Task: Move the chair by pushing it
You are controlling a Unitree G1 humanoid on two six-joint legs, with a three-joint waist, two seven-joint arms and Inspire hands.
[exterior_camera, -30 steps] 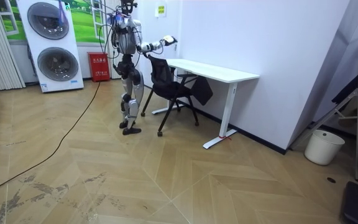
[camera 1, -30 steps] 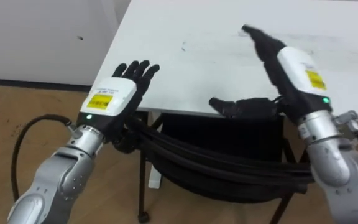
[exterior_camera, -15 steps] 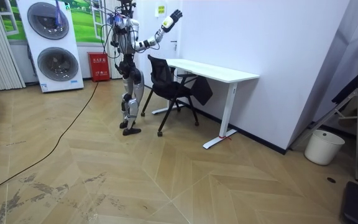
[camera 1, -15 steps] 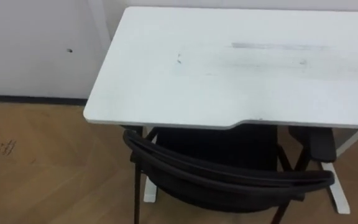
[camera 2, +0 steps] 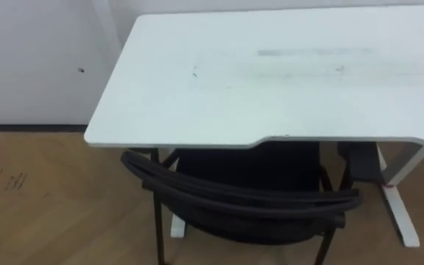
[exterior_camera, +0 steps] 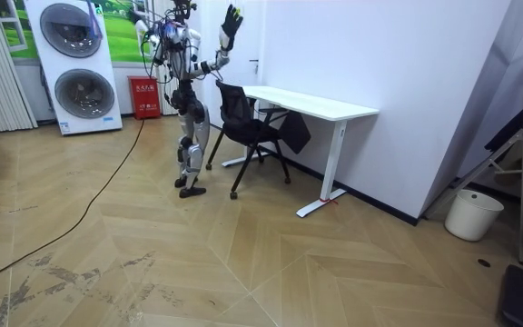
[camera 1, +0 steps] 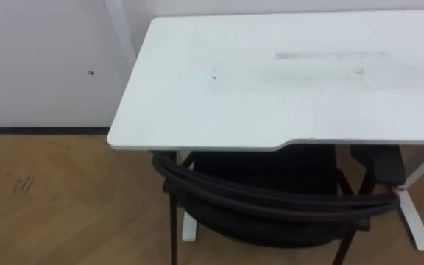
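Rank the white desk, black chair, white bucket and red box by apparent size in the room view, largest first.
1. white desk
2. black chair
3. white bucket
4. red box
Bucket and box look close; the bucket is nearer the camera, so that order is unsure.

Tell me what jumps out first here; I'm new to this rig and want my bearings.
The black chair sits at the white desk, its seat partly under the top and its backrest just clear of the near edge. In the room view the robot stands behind the chair with its right hand lifted high, fingers spread, touching nothing.
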